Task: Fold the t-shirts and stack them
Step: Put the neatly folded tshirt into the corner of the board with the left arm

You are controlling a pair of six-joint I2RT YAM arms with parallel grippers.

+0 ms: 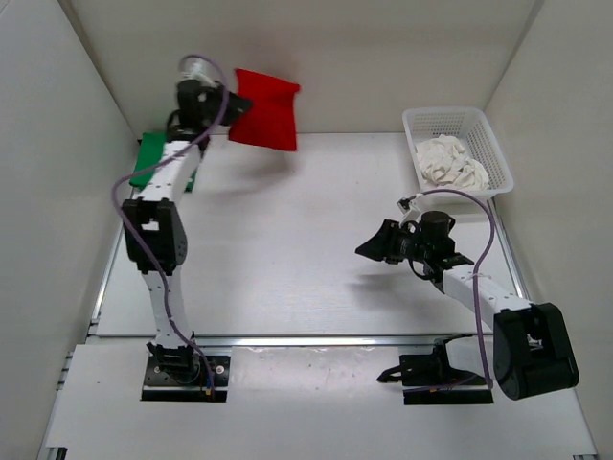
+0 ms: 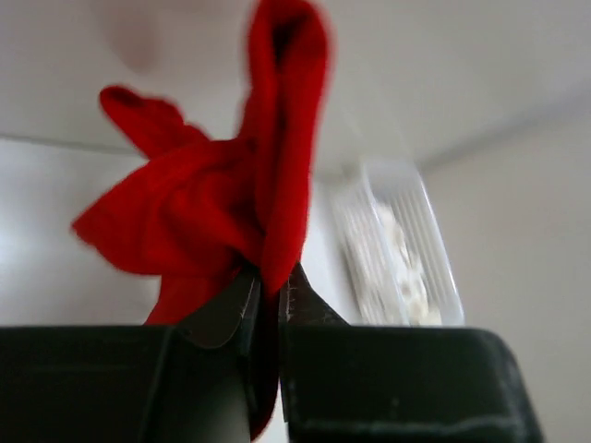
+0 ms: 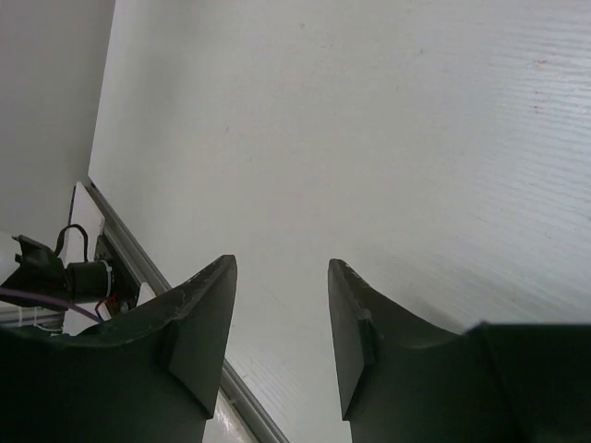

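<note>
Top external view: left gripper [image 1: 231, 102] is at far left, jaws pinched on the red t-shirt [image 1: 266, 111], which hangs clear of the table [image 1: 287, 240]. Left wrist view shows the cloth clamped between both fingers. Green t-shirt [image 1: 149, 159] lies at the far-left table edge; it looks folded, but the left arm hides part of it. Off-white t-shirt [image 1: 450, 161] sits crumpled in the white mesh basket [image 1: 490, 134] at far right. Right gripper [image 1: 372, 247] hovers over the table's right half, jaws apart, holding nothing.
</note>
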